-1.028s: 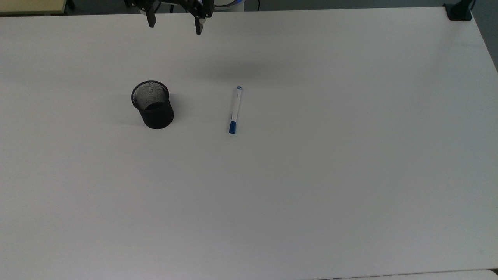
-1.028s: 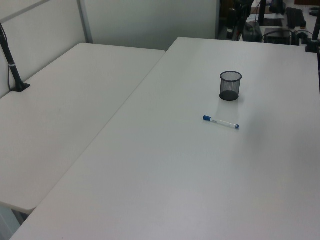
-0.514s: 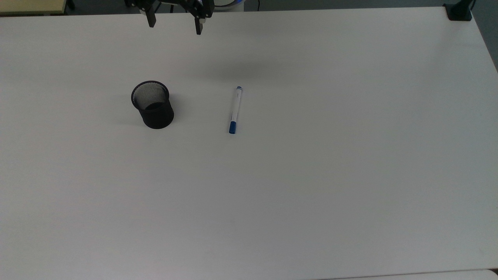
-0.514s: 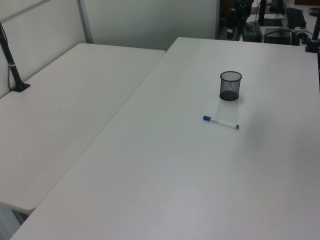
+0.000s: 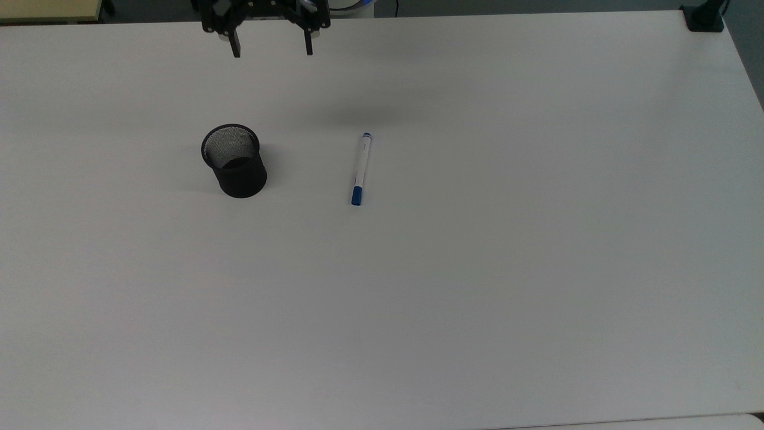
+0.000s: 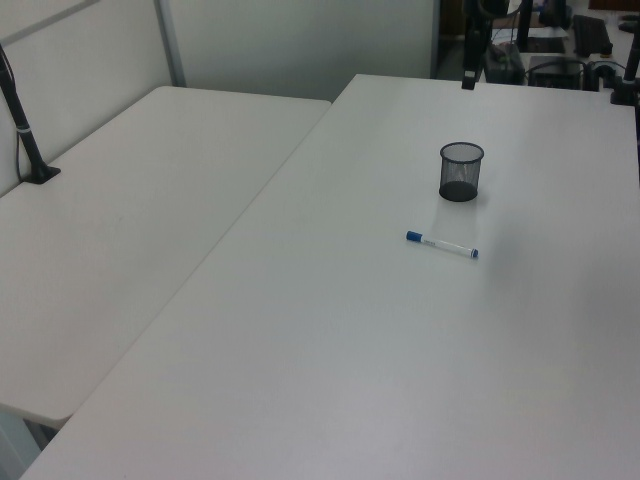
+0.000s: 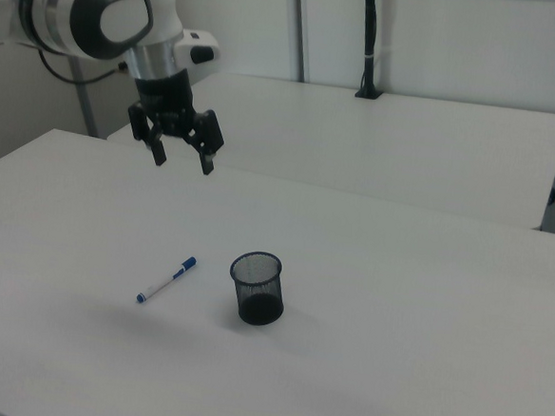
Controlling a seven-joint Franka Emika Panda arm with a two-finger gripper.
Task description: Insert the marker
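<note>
The marker (image 5: 360,169) lies flat on the white table, white barrel with a blue cap toward the top view's bottom; it is also in the left view (image 6: 441,244) and the right view (image 7: 167,279). A black mesh cup (image 5: 234,160) (image 6: 461,171) (image 7: 257,287) stands upright and empty to the top view's left of it. My gripper (image 5: 272,52) (image 7: 181,161) hangs open high above the table near its far edge, well apart from both. One finger (image 6: 467,79) shows at the left view's top edge.
A second white table (image 6: 120,230) adjoins at the left view's left, with a black clamp post (image 6: 25,140) on it. Another black clamp (image 5: 704,18) sits at the top view's upper right corner. The arm's body (image 7: 101,10) rises at the right view's upper left.
The gripper has come slightly lower and forward into the top view and turned a little, its fingers now more level. The marker and the cup have not moved.
</note>
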